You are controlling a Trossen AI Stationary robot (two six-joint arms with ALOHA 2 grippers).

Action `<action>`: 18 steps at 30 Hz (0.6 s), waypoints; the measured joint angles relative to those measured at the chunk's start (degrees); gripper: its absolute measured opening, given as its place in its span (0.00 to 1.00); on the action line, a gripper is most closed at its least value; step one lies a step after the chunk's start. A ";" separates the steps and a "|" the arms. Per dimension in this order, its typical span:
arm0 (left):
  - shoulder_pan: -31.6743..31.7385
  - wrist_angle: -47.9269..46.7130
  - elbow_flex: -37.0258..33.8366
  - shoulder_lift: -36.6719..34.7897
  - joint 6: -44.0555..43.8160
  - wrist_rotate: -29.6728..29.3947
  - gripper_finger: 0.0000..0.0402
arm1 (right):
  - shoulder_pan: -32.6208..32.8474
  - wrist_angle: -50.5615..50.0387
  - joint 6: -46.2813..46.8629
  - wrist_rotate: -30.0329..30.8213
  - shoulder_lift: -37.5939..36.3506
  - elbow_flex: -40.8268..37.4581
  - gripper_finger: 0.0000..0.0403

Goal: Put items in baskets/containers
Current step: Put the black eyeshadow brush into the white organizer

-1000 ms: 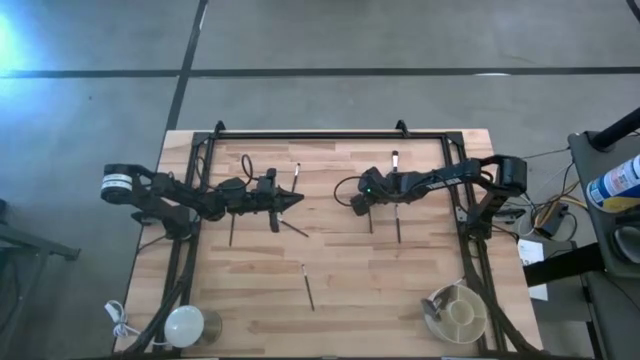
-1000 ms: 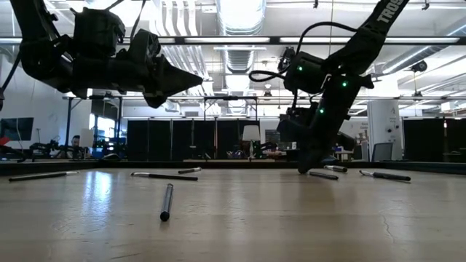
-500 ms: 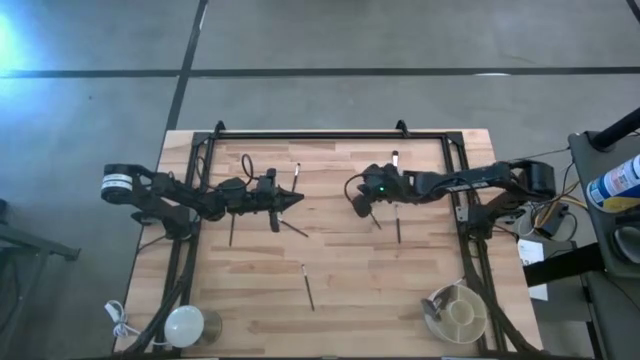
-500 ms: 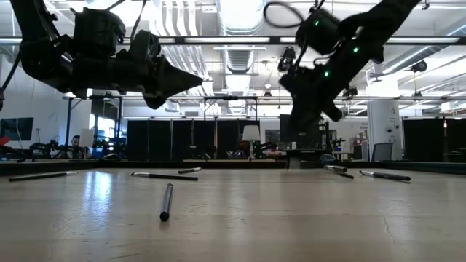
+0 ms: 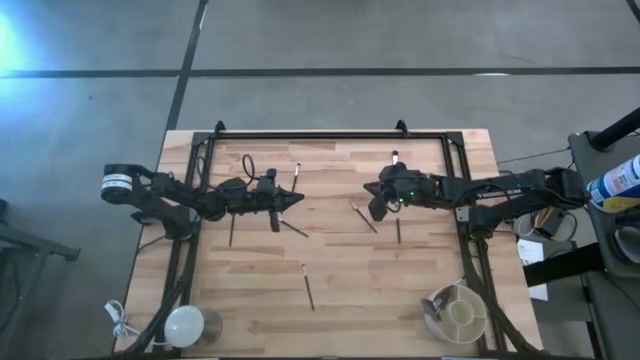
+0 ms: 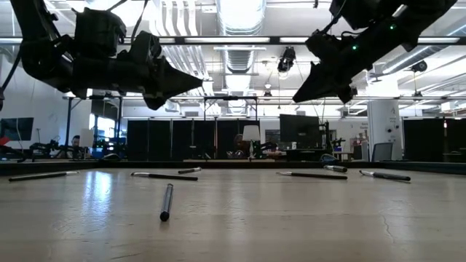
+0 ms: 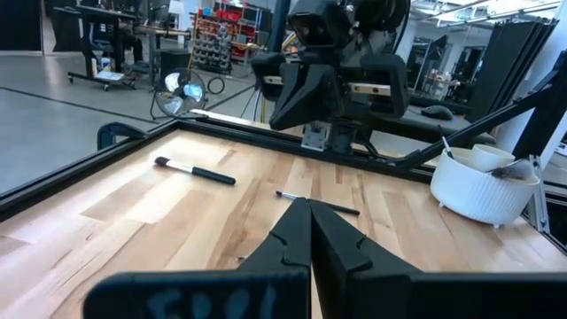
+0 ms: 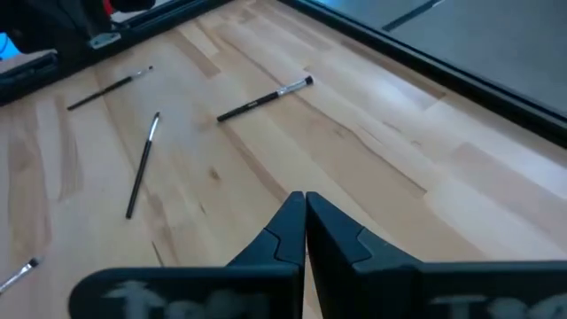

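Brushes loose; both grippers closed, empty.

no readable text, labels or numbers

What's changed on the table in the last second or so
The right gripper, shut and empty, rose off the table and drew back toward the right edge. A brush it had been pressing on now lies skewed, left of another brush. The left gripper, the tub and the other brushes stayed put.
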 joint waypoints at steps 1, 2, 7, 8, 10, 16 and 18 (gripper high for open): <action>0.00 -0.05 0.15 0.00 0.00 0.00 0.00 | 0.00 -0.04 0.13 0.00 -0.22 -0.25 0.02; 0.00 -0.13 0.27 0.00 0.00 0.00 0.00 | 0.00 -0.02 0.22 0.00 -0.25 -0.27 0.02; 0.00 -0.44 0.45 0.00 0.00 0.00 0.00 | 0.00 -0.62 0.98 -0.13 0.66 -0.36 0.02; 0.00 -0.45 0.45 0.00 0.00 0.01 0.00 | 0.00 -1.22 1.78 -0.27 0.87 -0.23 0.02; 0.00 -0.49 0.45 0.00 0.04 0.01 0.00 | 0.01 -2.81 2.84 -0.31 1.56 0.49 0.02; 0.04 -0.55 0.45 0.00 0.21 0.02 0.00 | 1.03 -3.53 3.58 -0.63 5.95 2.09 0.02; 0.06 -0.87 0.45 0.00 0.22 0.02 0.00 | 1.35 -3.31 3.67 -0.70 7.73 2.65 0.03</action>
